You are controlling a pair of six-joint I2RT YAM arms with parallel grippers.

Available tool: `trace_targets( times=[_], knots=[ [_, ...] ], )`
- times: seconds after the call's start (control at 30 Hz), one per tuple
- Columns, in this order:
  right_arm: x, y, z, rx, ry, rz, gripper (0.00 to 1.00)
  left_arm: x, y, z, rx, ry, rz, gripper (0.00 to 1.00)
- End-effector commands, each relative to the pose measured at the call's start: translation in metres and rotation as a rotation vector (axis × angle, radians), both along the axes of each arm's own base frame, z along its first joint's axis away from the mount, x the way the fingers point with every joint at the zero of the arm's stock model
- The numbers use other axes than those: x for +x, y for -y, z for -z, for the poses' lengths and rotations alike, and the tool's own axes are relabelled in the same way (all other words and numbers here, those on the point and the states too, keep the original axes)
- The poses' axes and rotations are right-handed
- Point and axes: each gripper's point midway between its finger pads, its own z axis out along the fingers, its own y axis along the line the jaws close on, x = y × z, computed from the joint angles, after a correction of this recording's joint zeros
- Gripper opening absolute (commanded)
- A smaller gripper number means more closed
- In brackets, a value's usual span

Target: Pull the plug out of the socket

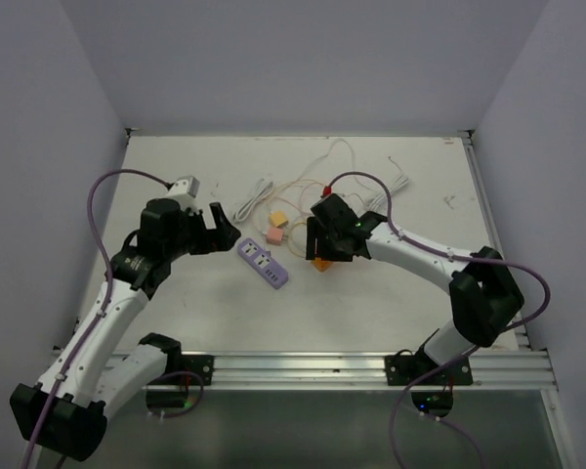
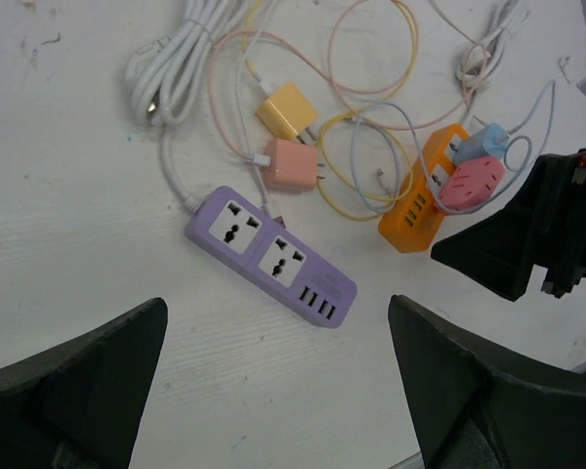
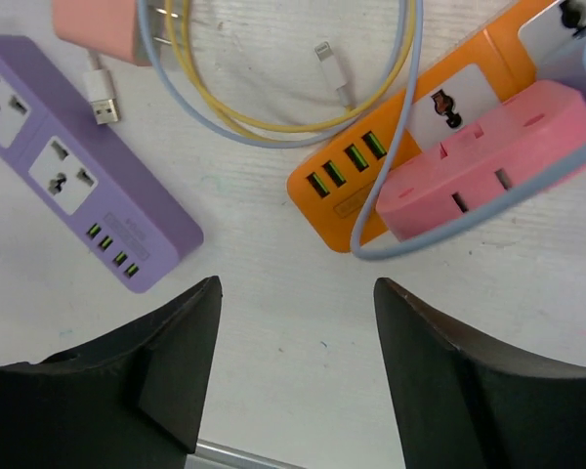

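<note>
An orange power strip (image 3: 371,186) lies right of centre on the table, with a pink plug (image 3: 488,176) and a blue plug (image 2: 483,142) seated in its sockets. In the top view the strip (image 1: 320,263) is mostly hidden under my right gripper (image 1: 322,244). My right gripper (image 3: 297,283) is open and empty, hovering just short of the strip's USB end. A purple power strip (image 2: 271,256) lies to the left with nothing plugged in. My left gripper (image 2: 276,313) is open and empty, hovering near its cord end.
A pink charger (image 2: 291,166) and a yellow charger (image 2: 287,109) lie behind the purple strip among tangled yellow, pink and blue cables. A white coiled cord (image 2: 176,68) lies at the back left. The right gripper (image 2: 527,234) shows beside the orange strip.
</note>
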Motion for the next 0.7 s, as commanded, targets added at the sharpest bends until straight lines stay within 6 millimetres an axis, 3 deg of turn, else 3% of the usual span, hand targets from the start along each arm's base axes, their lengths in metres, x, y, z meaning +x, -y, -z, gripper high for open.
trace_targets(
  times=[0.0, 0.2, 0.4, 0.43, 0.47, 0.53, 0.57, 0.6, 0.67],
  knots=[
    [0.003, 0.003, -0.063, 0.017, 0.12, -0.108, 0.69, 0.005, 0.033, -0.01, -0.039, 0.084, 0.097, 1.0],
    [0.009, 0.057, -0.09, -0.148, 0.229, -0.099, 0.75, 0.003, 0.093, 0.007, -0.006, 0.092, 0.243, 1.0],
    [0.013, 0.115, -0.083, -0.146, 0.21, 0.025, 0.75, 0.01, 0.149, 0.021, 0.095, 0.163, 0.33, 0.96],
    [0.014, 0.12, -0.089, -0.13, 0.237, 0.042, 0.75, 0.005, 0.162, 0.021, 0.111, 0.186, 0.363, 0.93],
    [0.016, 0.128, -0.089, -0.13, 0.244, 0.067, 0.75, 0.009, 0.166, 0.032, 0.154, 0.19, 0.345, 0.91],
    [0.014, 0.132, -0.088, -0.122, 0.251, 0.073, 0.75, 0.008, 0.186, 0.033, 0.165, 0.258, 0.365, 0.89],
    [0.014, 0.135, -0.086, -0.122, 0.247, 0.076, 0.75, 0.012, 0.188, 0.044, 0.203, 0.269, 0.349, 0.89],
    [0.014, 0.136, -0.084, -0.119, 0.241, 0.077, 0.75, 0.016, 0.197, 0.038, 0.201, 0.33, 0.35, 0.89],
    [0.015, 0.132, -0.083, -0.091, 0.24, 0.068, 0.75, 0.011, 0.207, 0.058, 0.25, 0.359, 0.371, 0.89]
  ],
)
